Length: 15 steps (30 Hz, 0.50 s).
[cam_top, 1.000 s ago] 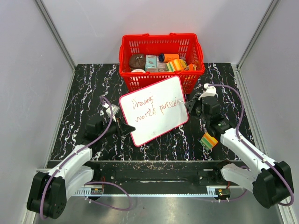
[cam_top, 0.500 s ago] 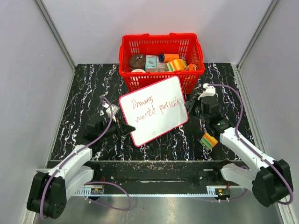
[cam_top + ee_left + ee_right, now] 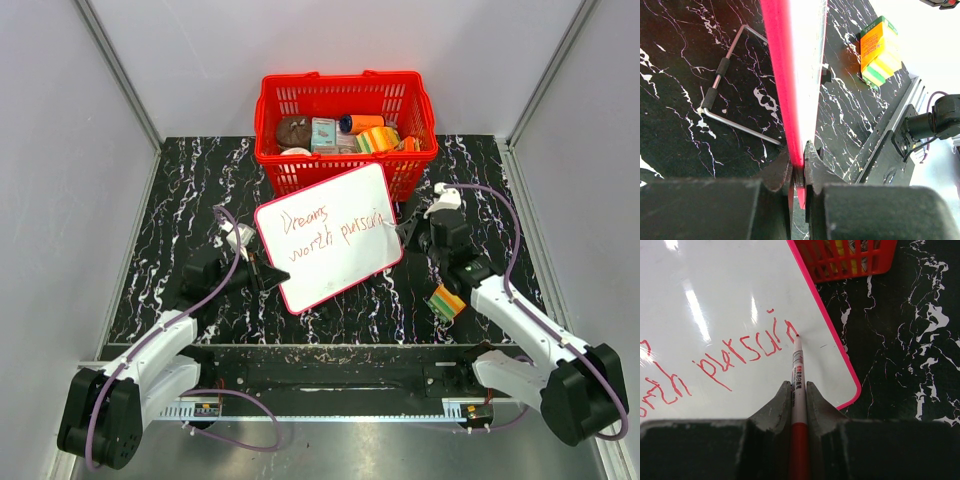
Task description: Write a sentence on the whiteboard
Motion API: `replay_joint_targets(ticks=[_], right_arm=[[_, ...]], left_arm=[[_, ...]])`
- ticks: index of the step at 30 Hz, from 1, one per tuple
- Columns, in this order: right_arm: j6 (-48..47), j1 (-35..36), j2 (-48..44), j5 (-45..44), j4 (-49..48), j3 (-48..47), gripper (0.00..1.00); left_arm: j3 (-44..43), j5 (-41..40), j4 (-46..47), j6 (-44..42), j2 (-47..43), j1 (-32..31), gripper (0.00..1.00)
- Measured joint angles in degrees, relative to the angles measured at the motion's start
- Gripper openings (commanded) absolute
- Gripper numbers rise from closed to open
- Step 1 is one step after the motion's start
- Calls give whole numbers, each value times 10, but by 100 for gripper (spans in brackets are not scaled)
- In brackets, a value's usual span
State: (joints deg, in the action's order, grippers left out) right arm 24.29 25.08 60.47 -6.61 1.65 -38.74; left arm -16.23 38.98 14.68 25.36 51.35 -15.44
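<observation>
The whiteboard [image 3: 330, 245], white with a pink rim, is propped up tilted in the middle of the table. My left gripper [image 3: 268, 276] is shut on its left lower rim; in the left wrist view the pink edge [image 3: 785, 80] runs up from between the jaws [image 3: 799, 172]. The sentence [image 3: 325, 232] in red reads about "Dreams worth pursuin" on two lines [image 3: 740, 350]. My right gripper [image 3: 798, 390] is shut on a red-and-white marker pen [image 3: 798, 375], whose tip touches the board at the last letter. From above that gripper [image 3: 405, 228] sits at the board's right edge.
A red basket [image 3: 285, 170] full of small items stands just behind the board. A yellow, orange and green box [image 3: 448, 301] lies by the right arm, also seen in the left wrist view [image 3: 880, 50]. A bent wire stand [image 3: 722, 95] lies on the black marble table.
The right gripper and pen have shifted slightly right along the second line, adding strokes to the last word. The left arm and the board have not moved.
</observation>
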Motion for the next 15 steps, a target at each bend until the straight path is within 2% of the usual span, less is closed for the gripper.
replay_joint_targets(ticks=[15], right_arm=[[-1,0,-55,-14,15,4,0]], left_arm=[[0,0,0,-6,0,0,0]])
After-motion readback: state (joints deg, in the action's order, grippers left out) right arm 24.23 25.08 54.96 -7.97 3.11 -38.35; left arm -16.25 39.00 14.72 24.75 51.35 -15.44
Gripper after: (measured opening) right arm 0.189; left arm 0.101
